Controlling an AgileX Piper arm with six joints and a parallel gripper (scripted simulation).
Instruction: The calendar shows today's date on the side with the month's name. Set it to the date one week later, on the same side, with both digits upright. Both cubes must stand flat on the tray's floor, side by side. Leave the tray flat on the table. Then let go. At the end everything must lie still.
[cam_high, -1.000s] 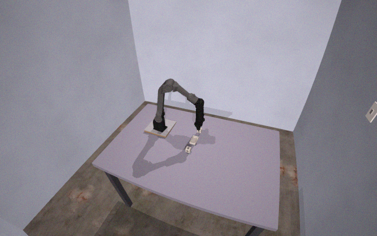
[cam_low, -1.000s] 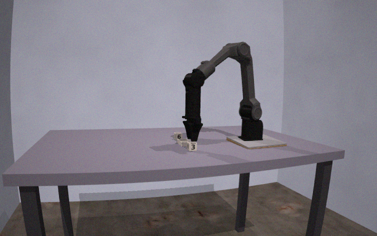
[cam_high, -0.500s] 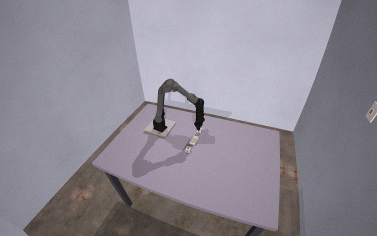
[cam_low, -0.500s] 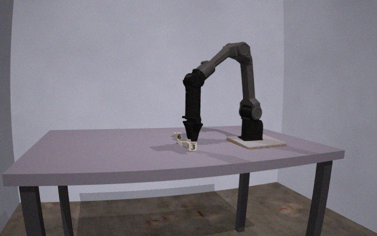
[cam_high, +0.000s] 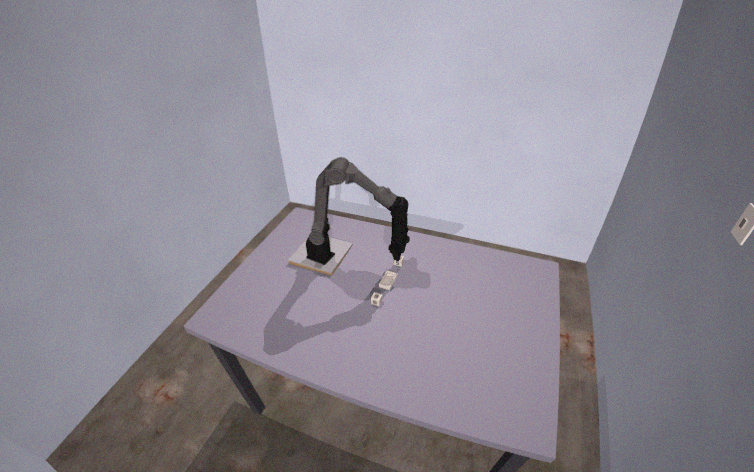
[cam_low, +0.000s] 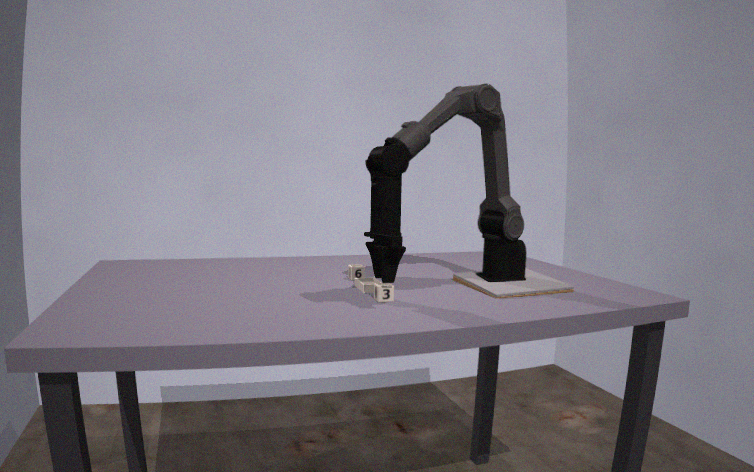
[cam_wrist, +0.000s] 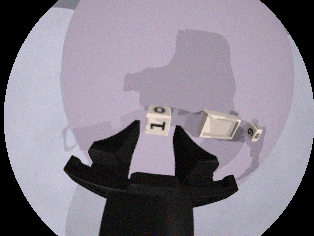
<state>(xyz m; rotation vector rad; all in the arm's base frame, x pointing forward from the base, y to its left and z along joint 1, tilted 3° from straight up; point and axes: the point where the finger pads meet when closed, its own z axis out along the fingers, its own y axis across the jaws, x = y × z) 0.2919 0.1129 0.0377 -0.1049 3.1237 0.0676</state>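
Note:
The small cream tray lies flat on the table with nothing in it; it also shows in the wrist view and the exterior view. One cube stands on the table at one end of the tray, showing a 3 to the exterior view and a 1 in the wrist view. The other cube stands at the tray's opposite end, showing a 6; it is also in the top view. My gripper points straight down, open, just above the first cube, fingertips to either side of it.
The arm's base stands on a pale square plate near the table's back edge. The arm's shadow falls across the table beside the tray.

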